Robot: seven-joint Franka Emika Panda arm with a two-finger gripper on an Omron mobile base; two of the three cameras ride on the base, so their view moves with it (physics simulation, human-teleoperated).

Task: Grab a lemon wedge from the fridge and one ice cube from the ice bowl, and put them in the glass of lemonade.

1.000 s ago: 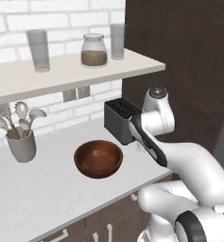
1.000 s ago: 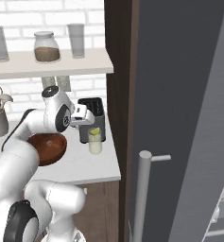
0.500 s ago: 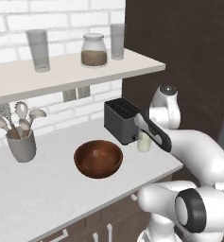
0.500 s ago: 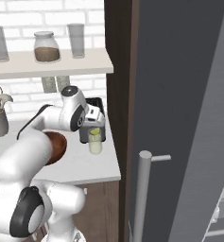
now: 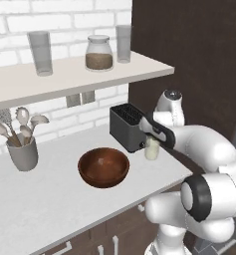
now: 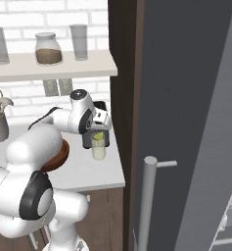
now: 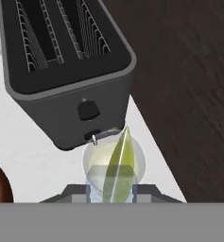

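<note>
One ice cube [image 7: 119,165], clamped in the gripper [image 7: 114,188], has moved over the glass of lemonade [image 7: 114,166].

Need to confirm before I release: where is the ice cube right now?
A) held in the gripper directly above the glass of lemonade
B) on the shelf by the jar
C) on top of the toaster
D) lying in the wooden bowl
A: the hand view shows the ice cube between the fingers of the gripper, over the glass of lemonade beside the toaster.

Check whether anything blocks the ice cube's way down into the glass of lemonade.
Nothing visible does. The gripper holds the ice cube directly over the open mouth of the glass of lemonade. The black toaster stands just behind the glass, beside the path, not across it.
</note>
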